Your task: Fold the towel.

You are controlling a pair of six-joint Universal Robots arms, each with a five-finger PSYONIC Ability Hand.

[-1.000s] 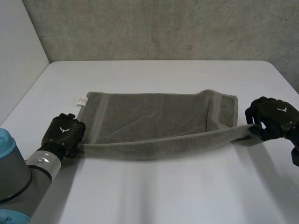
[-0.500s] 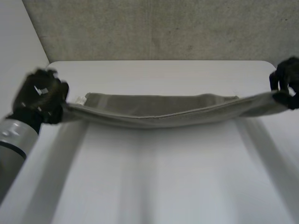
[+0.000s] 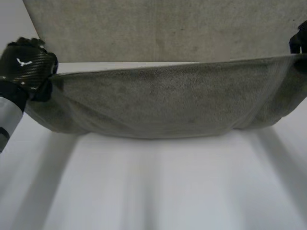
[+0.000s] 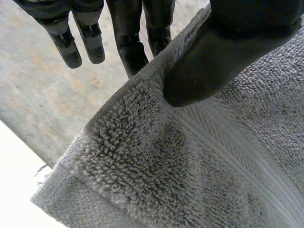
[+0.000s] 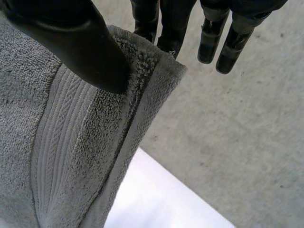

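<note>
— Well, pinching what, at the left hand [image 3: 26, 64]?
— Towel [image 3: 168, 103] corner, thumb against fingers, held high.
— And across?
— Stretched taut, long axis left to right, upper edge level, belly sagging close over the table [image 3: 153, 191].
— At the right hand [image 3: 298, 42]?
— Same thumb pinch on the other corner.
— So?
— Probably raising both ends evenly to fold.

The grey terry towel [image 3: 168, 103] hangs spread in the air, top edge taut from nine to three o'clock.
</note>
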